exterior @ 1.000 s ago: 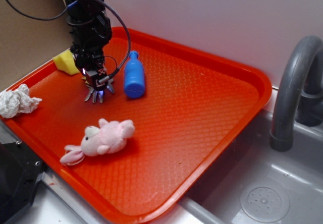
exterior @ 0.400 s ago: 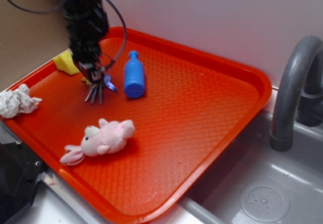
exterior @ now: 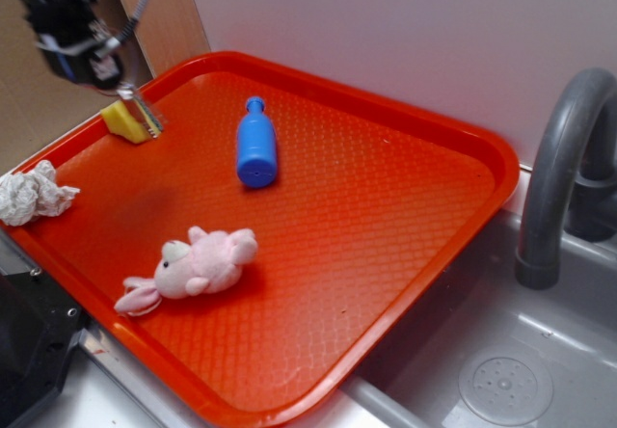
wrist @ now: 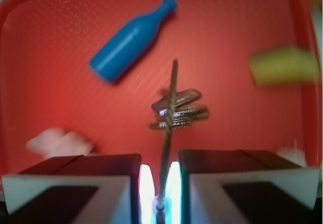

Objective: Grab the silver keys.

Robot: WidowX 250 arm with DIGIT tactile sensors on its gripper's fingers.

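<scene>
The silver keys (exterior: 146, 116) hang in the air above the tray's far left corner, lifted off the orange tray (exterior: 386, 206). My gripper (exterior: 114, 79) is raised at the top left and is shut on the keys' thin ring. In the wrist view the ring runs edge-on up from between my fingers, and the fanned keys (wrist: 177, 111) dangle over the tray (wrist: 60, 82) in front of the gripper (wrist: 160, 169). The view is blurred by motion.
A blue bottle (exterior: 255, 146) (wrist: 132, 41) lies on the tray's far middle. A yellow sponge (exterior: 123, 120) (wrist: 282, 65) sits in the far left corner, just under the keys. A pink plush (exterior: 193, 266) lies near the front left. Crumpled white cloth (exterior: 34, 195) rests on the left rim. Grey faucet (exterior: 569, 158) and sink (exterior: 504, 385) are at the right.
The gripper has risen and swung left toward the tray's far corner, carrying the keys up off the tray surface beside the bottle.
</scene>
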